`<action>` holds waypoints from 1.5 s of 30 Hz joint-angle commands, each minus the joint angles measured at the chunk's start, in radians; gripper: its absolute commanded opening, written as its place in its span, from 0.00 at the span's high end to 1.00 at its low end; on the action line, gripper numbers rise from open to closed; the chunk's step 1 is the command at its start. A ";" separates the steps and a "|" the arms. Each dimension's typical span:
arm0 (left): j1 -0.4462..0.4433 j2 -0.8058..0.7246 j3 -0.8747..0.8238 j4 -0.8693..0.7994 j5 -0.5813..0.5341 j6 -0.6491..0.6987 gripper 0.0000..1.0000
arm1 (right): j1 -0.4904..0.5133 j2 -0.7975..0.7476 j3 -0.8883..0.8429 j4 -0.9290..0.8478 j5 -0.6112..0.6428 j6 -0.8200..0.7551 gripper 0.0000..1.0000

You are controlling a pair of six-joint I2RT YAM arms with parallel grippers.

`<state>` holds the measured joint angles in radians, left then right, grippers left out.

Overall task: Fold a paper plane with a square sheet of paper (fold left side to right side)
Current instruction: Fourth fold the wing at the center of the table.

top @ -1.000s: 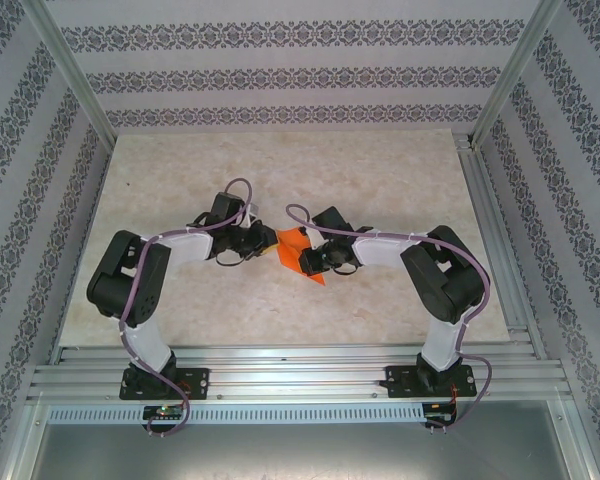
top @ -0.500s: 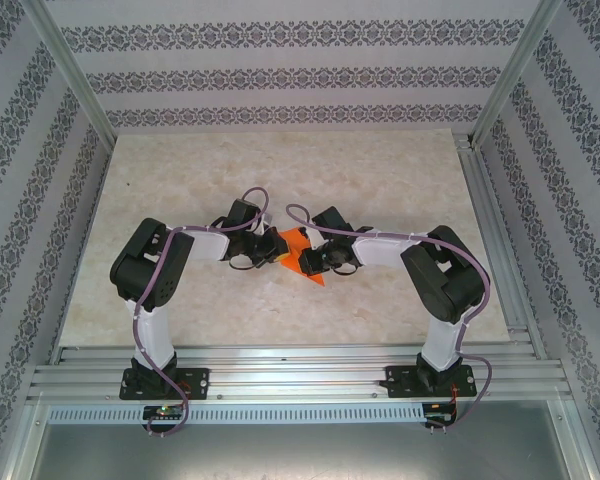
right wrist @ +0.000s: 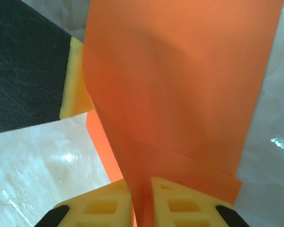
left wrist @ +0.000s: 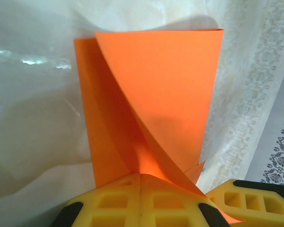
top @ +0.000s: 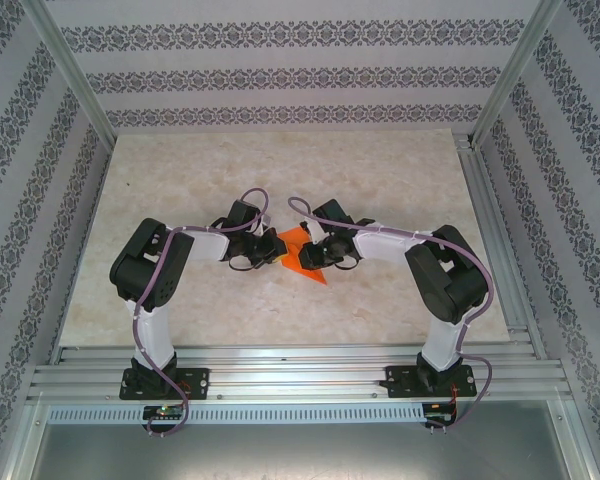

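Left gripper (left wrist: 141, 178): jaws together, clamped on one edge of the square sheet of paper (left wrist: 165, 94), as you see in the left wrist view.
Right gripper (right wrist: 142, 185): its yellow fingers (right wrist: 180, 203) flank the sheet's other side with a slim gap between them; you cannot tell whether they pinch it.
Sheet: bright orange, partly folded, one flap curling over another; it spans between the two grippers near the middle of the table (top: 380, 170).
Arms: both bent inward, wrists facing.

open tabletop (top: 380, 170) all round the held orange paper (top: 305, 258)
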<state>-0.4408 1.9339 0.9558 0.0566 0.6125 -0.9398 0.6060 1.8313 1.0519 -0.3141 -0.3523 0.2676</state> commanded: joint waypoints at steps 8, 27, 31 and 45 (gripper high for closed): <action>-0.020 0.025 0.010 -0.102 -0.070 0.061 1.00 | -0.001 0.001 0.074 -0.018 0.016 -0.009 0.75; -0.023 0.021 0.011 -0.137 -0.088 0.086 1.00 | -0.028 0.032 0.085 -0.036 -0.050 0.003 0.83; -0.023 0.021 0.015 -0.139 -0.088 0.088 1.00 | -0.049 0.025 0.079 -0.035 -0.053 0.015 0.80; -0.023 0.020 0.015 -0.144 -0.088 0.091 1.00 | -0.060 0.029 0.126 -0.069 -0.100 0.002 0.85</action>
<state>-0.4522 1.9339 0.9813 0.0032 0.5854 -0.8719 0.5537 1.8561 1.1568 -0.3901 -0.4206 0.2687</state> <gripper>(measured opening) 0.055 0.174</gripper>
